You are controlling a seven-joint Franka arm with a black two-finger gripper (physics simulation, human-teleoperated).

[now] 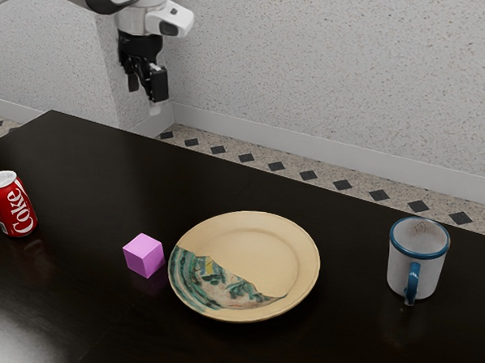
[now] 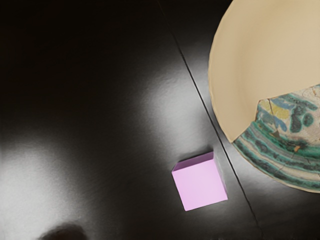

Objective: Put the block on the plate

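The black two-finger gripper (image 1: 145,93) hangs with fingers apart, while the solid pink cube-shaped block (image 1: 143,256), probably light, stiff and best pinched across opposite sides, sits just beside the round beige patterned plate (image 1: 259,247), toward the exterior view's left.

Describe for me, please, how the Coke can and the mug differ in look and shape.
The Coke can is red with white lettering, while the mug is whitish with a blue rim.
The mug has a blue handle on its side; the Coke can has none.
The Coke can is closed by a pale top, whereas the mug is open at the top.
Both are rounded and stand upright on the dark table.
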